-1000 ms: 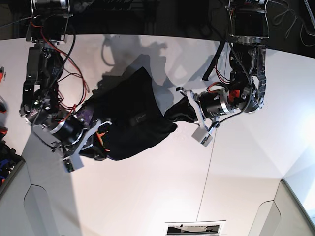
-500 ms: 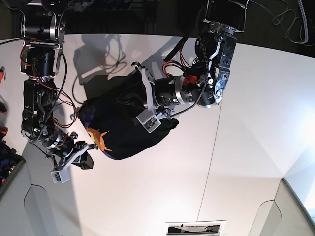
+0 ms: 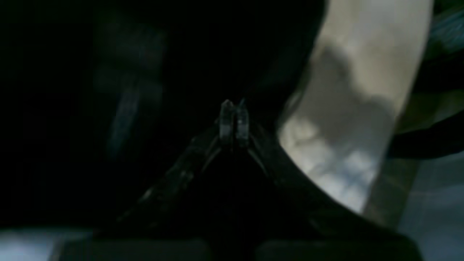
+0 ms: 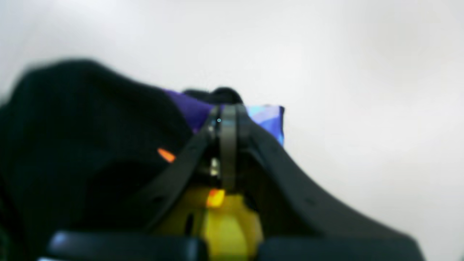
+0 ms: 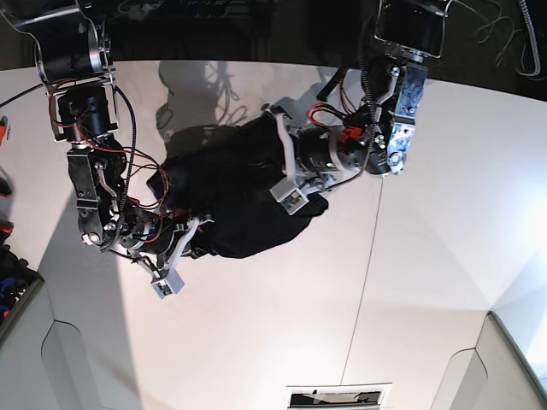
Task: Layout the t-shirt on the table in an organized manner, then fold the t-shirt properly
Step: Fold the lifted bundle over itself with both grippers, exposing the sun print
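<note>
The shirt (image 5: 231,192) lies bunched in a dark heap on the table (image 5: 427,299), toward the far edge and left of the thin seam (image 5: 363,282) that runs across the white top. It is crumpled, not spread flat; no sleeve or collar can be made out in the base view.

The right tool (image 4: 228,112) sits at the heap's near-left side. In its wrist view the jaws are pressed together on a fold of cloth: purple and pale blue print (image 4: 266,117) shows on both sides of the tips, black cloth bulges to the left, and orange and yellow print lies below. So this tool is closed, holding the shirt by its printed part. In the base view the same tool (image 5: 184,239) lies low at the heap's edge.

The left tool (image 3: 234,117) reaches in from the far right, over the heap's top. Its wrist view is dark and blurred; the tips stand together with no gap, with black cloth all around them and a strip of pale table (image 3: 348,119) at the right. It is closed, but whether it pinches cloth cannot be told. In the base view it (image 5: 282,137) is at the heap's far-right side.
</note>
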Robot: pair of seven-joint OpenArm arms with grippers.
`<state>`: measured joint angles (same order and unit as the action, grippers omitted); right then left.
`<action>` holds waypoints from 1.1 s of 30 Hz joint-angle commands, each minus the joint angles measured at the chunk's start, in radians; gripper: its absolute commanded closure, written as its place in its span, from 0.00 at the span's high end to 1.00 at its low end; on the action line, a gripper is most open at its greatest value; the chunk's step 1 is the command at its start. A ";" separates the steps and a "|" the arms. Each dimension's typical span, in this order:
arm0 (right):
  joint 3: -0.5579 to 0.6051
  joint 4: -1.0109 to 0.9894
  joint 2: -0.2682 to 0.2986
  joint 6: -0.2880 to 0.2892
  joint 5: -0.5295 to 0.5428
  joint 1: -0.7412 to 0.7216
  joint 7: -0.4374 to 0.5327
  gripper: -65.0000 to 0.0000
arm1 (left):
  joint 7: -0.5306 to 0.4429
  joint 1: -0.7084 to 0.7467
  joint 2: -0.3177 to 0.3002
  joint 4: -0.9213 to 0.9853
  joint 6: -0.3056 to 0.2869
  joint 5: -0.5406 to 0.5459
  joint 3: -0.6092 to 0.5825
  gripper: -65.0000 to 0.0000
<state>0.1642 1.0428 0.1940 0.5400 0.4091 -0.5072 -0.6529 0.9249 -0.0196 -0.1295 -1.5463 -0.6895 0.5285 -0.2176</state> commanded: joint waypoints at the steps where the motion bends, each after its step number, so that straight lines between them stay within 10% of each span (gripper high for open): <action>1: -0.003 0.019 0.011 0.011 0.027 -0.026 -0.005 0.00 | -0.010 -0.015 -0.021 -0.013 -0.009 0.016 0.003 0.00; 10: -0.003 0.212 0.021 0.018 0.211 0.159 -0.081 0.00 | -0.118 -0.017 -0.169 -0.010 -0.009 0.008 0.003 0.00; 23: -0.008 0.617 -0.034 0.014 0.147 0.494 -0.082 0.00 | -0.151 -0.156 -0.183 0.011 -0.009 -0.099 0.003 0.00; 33: -0.184 0.653 -0.034 0.013 0.137 0.468 -0.081 0.00 | 0.020 -0.190 -0.285 -0.085 -0.009 0.144 0.003 0.00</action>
<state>-0.0181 1.6756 0.1577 0.5468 0.5289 -0.0204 -0.7605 0.9569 -0.1864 -0.4072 -1.6142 -0.6926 0.6651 -0.2214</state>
